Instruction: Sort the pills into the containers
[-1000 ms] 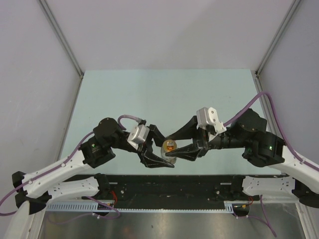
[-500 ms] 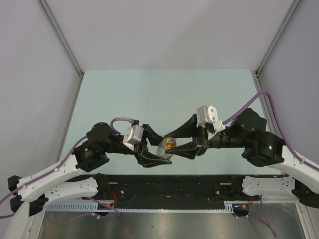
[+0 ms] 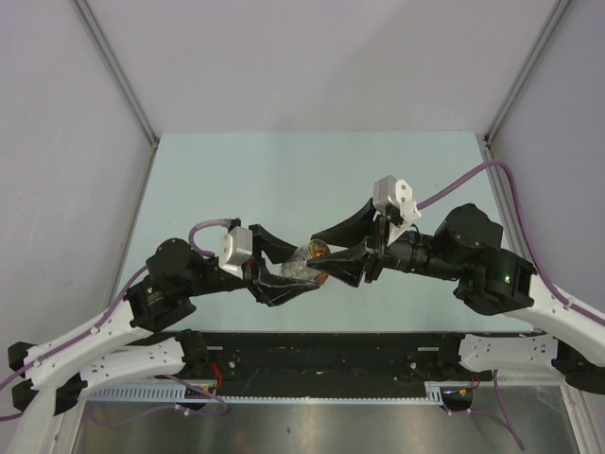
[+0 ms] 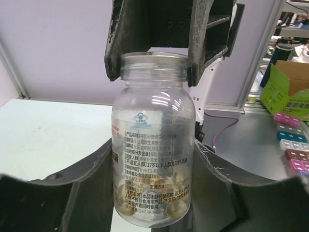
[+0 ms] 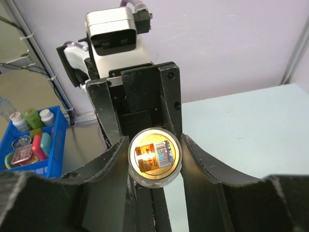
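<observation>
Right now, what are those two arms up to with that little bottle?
Both arms hold one small clear bottle in the air over the table. The left fingers clamp its body, and the right fingers grip its neck. A few tan pills lie inside it; none is out yet.

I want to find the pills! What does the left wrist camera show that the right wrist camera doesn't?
Only left wrist: the clear bottle side-on, its printed label, tan pills at its bottom. Only right wrist: the bottle's round end head-on, a blue bin of little bottles. Both: that bottle, pinched by the left gripper and right gripper.
</observation>
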Robot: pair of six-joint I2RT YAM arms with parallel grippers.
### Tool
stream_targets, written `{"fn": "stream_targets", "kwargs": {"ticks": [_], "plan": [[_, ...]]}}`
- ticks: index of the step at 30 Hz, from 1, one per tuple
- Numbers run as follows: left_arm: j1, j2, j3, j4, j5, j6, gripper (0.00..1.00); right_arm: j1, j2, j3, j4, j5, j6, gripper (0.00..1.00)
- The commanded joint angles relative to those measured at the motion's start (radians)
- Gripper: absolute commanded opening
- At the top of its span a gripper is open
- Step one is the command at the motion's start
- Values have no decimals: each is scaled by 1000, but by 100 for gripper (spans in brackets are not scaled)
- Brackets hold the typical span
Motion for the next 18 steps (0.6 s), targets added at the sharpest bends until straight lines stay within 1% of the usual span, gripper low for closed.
{"fn": "stream_targets", "kwargs": {"ticks": [1, 5, 10, 17, 18], "plan": [[15, -3, 3, 84, -167, 45, 0, 2, 32, 11, -5, 117, 112, 0], [15, -7, -2, 81, -179, 46, 0, 2, 43, 11, 18, 181, 187, 0], [15, -7, 0, 73, -189, 51, 1, 0, 52, 12, 21, 277, 238, 0], [15, -3, 4, 58, -196, 59, 0, 0, 56, 32, -17, 320, 255, 0], [16, -3, 4, 58, -195, 57, 0, 2, 56, 34, -17, 315, 249, 7]]}}
